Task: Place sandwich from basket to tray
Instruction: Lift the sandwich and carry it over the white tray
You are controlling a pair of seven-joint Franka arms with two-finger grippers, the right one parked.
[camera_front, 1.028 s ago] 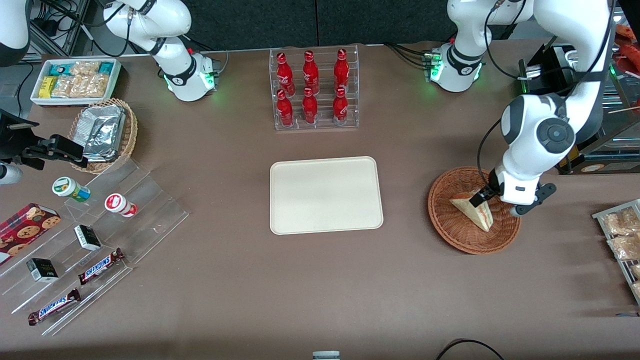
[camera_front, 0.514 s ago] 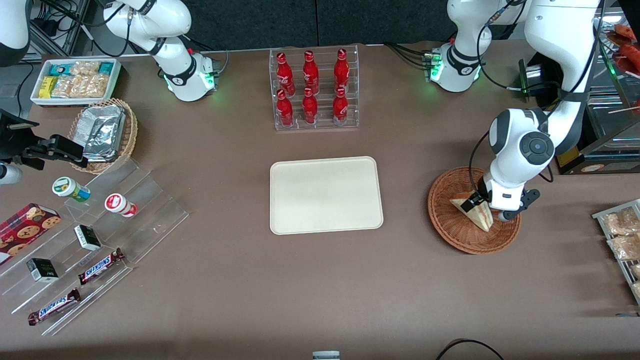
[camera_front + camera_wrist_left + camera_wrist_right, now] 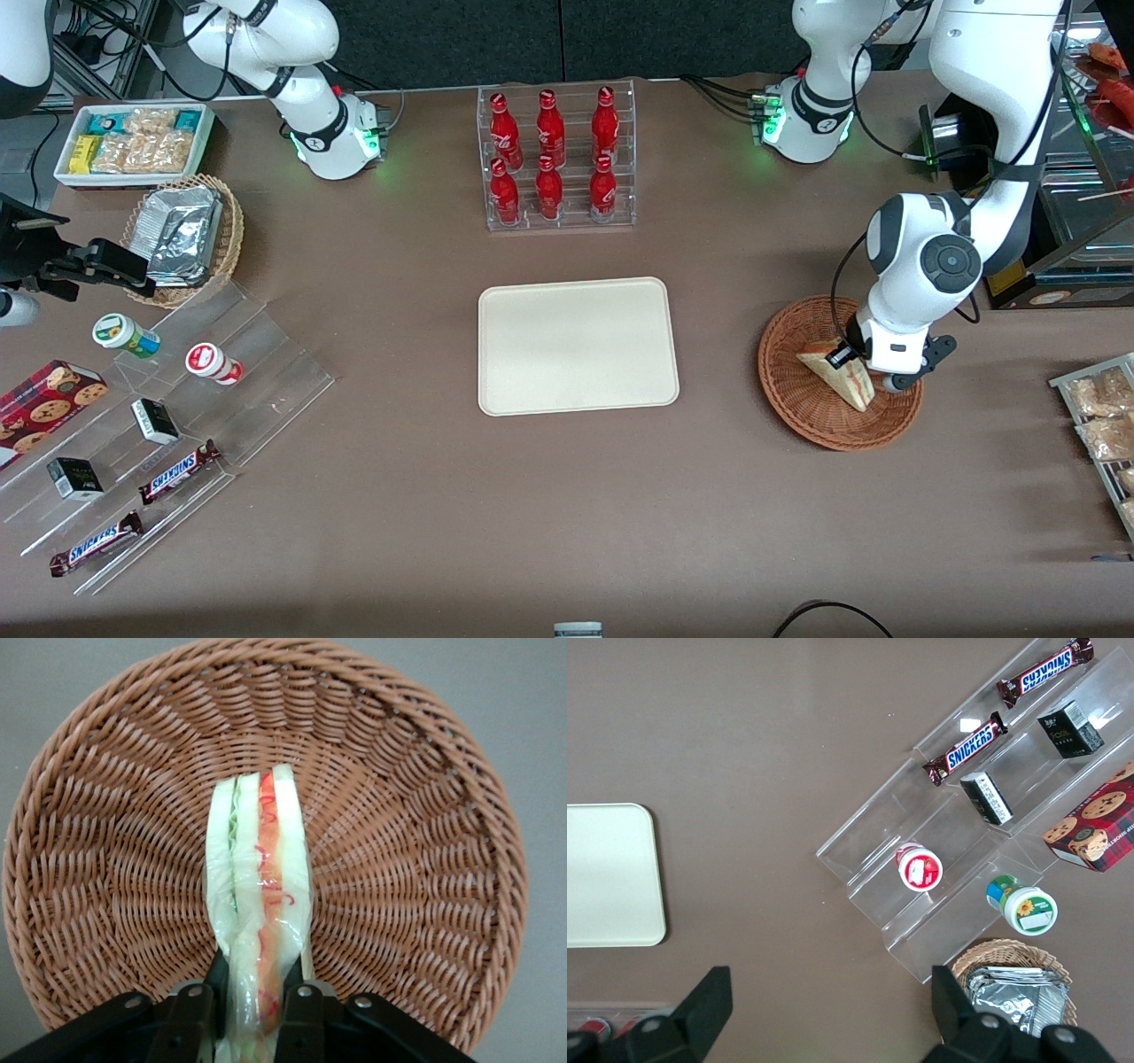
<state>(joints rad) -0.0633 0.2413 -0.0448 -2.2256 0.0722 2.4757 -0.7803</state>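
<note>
The sandwich (image 3: 846,383), a pale wedge with red and green filling, lies in the round reddish-brown wicker basket (image 3: 784,377) toward the working arm's end of the table. My left gripper (image 3: 840,356) is down in the basket with its black fingers (image 3: 190,1014) pressed on both flat sides of the sandwich (image 3: 257,868), shut on its wide end. The sandwich still rests on the basket's weave (image 3: 407,859). The cream tray (image 3: 578,346) lies empty at the table's middle, beside the basket.
A clear rack of red bottles (image 3: 554,159) stands farther from the front camera than the tray. Clear stepped shelves with snacks (image 3: 151,425), a tan foil-packet basket (image 3: 184,237) and a white snack bin (image 3: 133,142) lie toward the parked arm's end. A rack of packets (image 3: 1099,416) sits near the basket.
In the first half second my left wrist dropped lower over the basket and shifted slightly toward the tray; since then it has hardly moved. The sandwich has not moved.
</note>
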